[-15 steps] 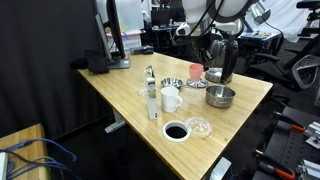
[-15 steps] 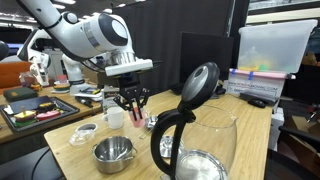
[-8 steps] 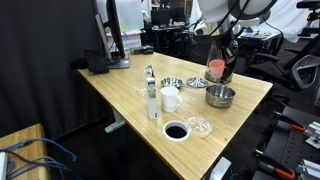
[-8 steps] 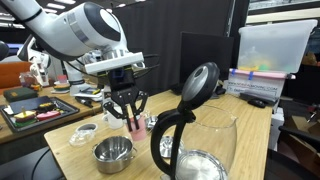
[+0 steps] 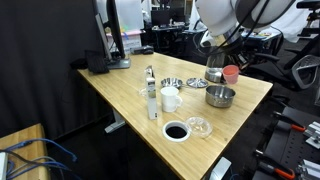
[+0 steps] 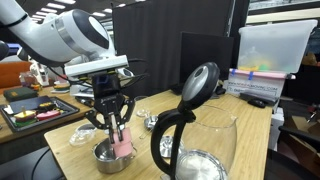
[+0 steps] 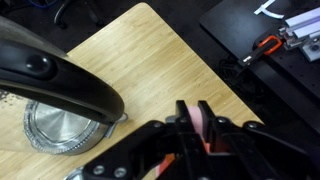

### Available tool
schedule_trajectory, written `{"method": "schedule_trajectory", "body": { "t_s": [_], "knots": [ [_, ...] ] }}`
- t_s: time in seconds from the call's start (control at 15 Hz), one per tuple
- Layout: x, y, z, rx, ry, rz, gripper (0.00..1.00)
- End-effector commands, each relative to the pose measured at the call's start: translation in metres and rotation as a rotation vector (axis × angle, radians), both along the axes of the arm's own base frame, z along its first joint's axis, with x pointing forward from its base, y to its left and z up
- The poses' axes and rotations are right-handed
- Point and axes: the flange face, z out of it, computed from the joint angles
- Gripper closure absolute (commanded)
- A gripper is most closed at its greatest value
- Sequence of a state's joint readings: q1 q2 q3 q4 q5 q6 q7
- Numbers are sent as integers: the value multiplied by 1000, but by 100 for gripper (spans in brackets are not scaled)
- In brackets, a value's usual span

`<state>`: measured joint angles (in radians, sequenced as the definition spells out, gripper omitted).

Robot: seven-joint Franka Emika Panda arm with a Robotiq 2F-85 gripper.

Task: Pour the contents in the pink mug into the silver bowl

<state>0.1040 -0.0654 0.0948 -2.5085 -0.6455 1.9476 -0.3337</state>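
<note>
My gripper is shut on the pink mug and holds it in the air just above the silver bowl. In an exterior view the pink mug hangs below the fingers, right over the silver bowl. In the wrist view the gripper pinches a pale pink strip of the mug between both fingers. The bowl is hidden in that view, and I cannot see what the mug contains.
A white mug, a smaller steel bowl, a clear glass dish, a black round dish and a thin box stand on the wooden table. A black kettle stands close to the bowl. The table edge is near.
The gripper has carried the pink mug away from beside the kettle and brought it over the silver bowl. It stayed shut on the mug throughout.
</note>
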Motion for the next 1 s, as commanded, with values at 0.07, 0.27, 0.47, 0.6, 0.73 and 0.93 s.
{"method": "schedule_trajectory", "body": {
  "t_s": [0.07, 0.27, 0.47, 0.6, 0.73, 0.93],
  "knots": [
    [-2, 27, -14, -104, 54, 64, 96],
    [-3, 47, -20, -206, 63, 118, 96],
    [-3, 62, -17, -316, 67, 172, 96],
    [-6, 70, -16, -383, 80, 196, 96],
    [-10, 76, -19, -448, 89, 209, 96],
    [-14, 82, -27, -564, 54, 202, 96]
  ]
}}
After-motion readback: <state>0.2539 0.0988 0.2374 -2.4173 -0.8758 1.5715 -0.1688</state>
